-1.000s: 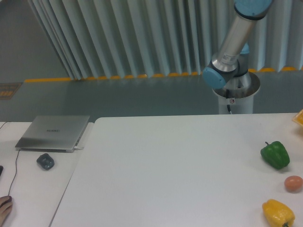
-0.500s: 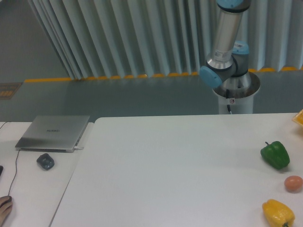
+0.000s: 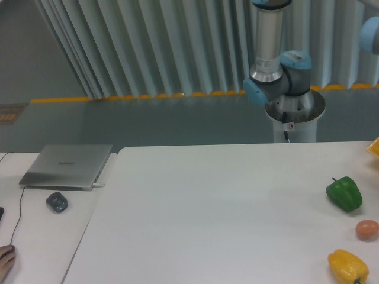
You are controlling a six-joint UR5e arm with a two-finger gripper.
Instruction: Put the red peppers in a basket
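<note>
No red peppers and no basket show in this view; both are out of view. Only the arm's base and lower links (image 3: 278,77) stand behind the table's far edge, with the silver tube rising out of the top of the frame. The gripper itself is out of view. A blue joint part (image 3: 370,35) shows at the upper right edge.
On the white table (image 3: 207,213), at the right, lie a green pepper (image 3: 344,194), a small orange-brown egg-like object (image 3: 367,229) and a yellow pepper (image 3: 348,267). An orange thing peeks in at the right edge (image 3: 374,147). A laptop (image 3: 67,165) and mouse (image 3: 57,202) sit on the left desk.
The arm's silver link has swung from leaning right to standing upright, shifting leftward. A blue joint has appeared at the upper right edge. The objects on the table have not moved.
</note>
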